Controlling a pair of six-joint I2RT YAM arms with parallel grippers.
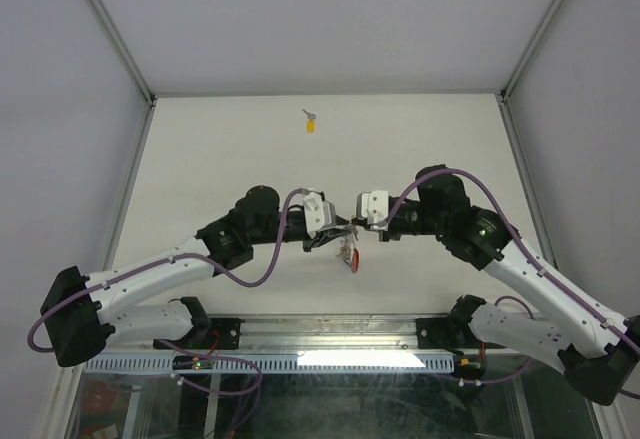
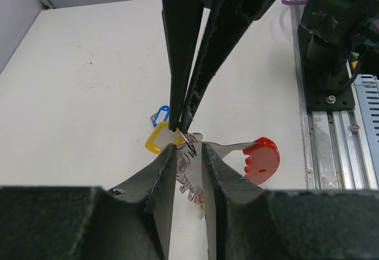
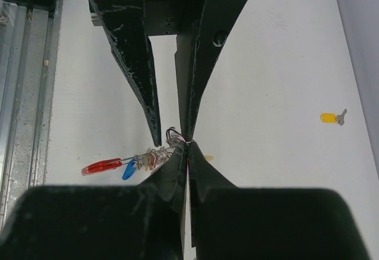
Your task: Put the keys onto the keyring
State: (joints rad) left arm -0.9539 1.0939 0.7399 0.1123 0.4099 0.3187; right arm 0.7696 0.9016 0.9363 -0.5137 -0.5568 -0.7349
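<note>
Two pincers meet nose to nose over the middle of the counter (image 1: 200, 159), with the keyring (image 3: 155, 153) between them. The right pincer (image 3: 188, 144) is closed tight on a wire loop at the ring end. The left pincer (image 2: 188, 153) has its jaws a narrow way apart astride the rings; whether its pads bear on the wire I cannot tell from these dark, close views.

The keyring looks feather-light. Its thin wire is likely stiff, springy and slick, apt to twist out of flat pads. The red plastic strip (image 2: 260, 159) offers the broader hold. A blue tag (image 3: 128, 170) and a yellow tag (image 2: 159, 141) sit at the cluster.

One yellow-headed key (image 1: 310, 125) lies well apart, near the far wall (image 1: 330, 19). The counter is white, matte and smooth, with a metal rail (image 1: 330, 331) along its near edge.
</note>
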